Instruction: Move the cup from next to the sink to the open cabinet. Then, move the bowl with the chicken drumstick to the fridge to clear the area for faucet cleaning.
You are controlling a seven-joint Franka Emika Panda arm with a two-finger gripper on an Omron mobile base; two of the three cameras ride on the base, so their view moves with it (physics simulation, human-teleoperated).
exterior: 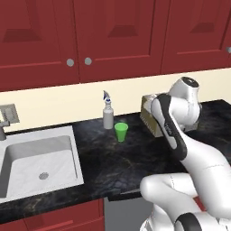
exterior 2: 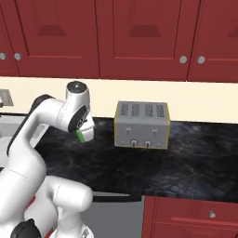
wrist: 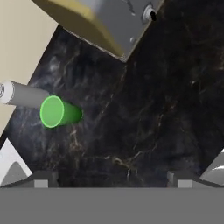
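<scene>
The green cup (exterior: 121, 131) stands upright on the dark counter, right of the sink (exterior: 27, 149) and just in front of a grey spray bottle (exterior: 108, 115). In the hand view the cup (wrist: 59, 111) lies to the upper left, well apart from my gripper (wrist: 110, 181), which hovers above bare counter. Its two fingertips (wrist: 41, 179) stand wide apart with nothing between them, so the gripper is open. From the right base view a green sliver of the cup (exterior 2: 81, 135) peeks out under the white hand.
A silver toaster (exterior 2: 142, 124) sits against the wall to the right of the cup, and the toaster (wrist: 109, 22) is also at the top of the hand view. Red upper cabinets (exterior: 113, 36) above are closed. Bare dark counter (exterior 2: 186, 167) stretches right of the toaster.
</scene>
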